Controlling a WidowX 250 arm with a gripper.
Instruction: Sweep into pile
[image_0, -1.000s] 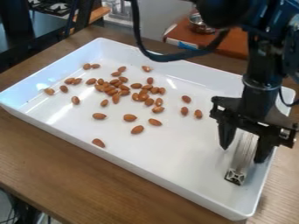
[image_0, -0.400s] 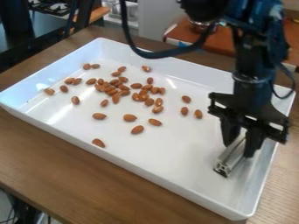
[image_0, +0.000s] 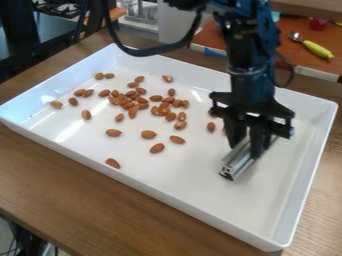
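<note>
We have the black two-finger gripper (image_0: 244, 150) pinching the long silver metal bar (image_0: 234, 163), a finger on either flank, low over the floor of the shallow white rectangular tray (image_0: 190, 172). The bar slants through the grip, its cut end jutting toward the camera and the rest running back past the fingers on the far side. The brown, oval almonds (image_0: 148, 134) lie left of the gripper in the view, most of them bunched well apart from it, with a few strays near its left finger. We judge the bar stiff and fairly light, smooth enough to swivel if an end catches, so we would keep hold about mid-length, across its narrow width, with the long side leading. The almonds look light, hard and dry; they should skid and roll readily on the slick tray, hardly bruising, though one could slip under the bar or round its ends. We would push them as a group rather than pick at them singly, keeping the bar low without pressing hard. As for brands, labels or writing, we can read none on the bar, the almonds or the tray.
</note>
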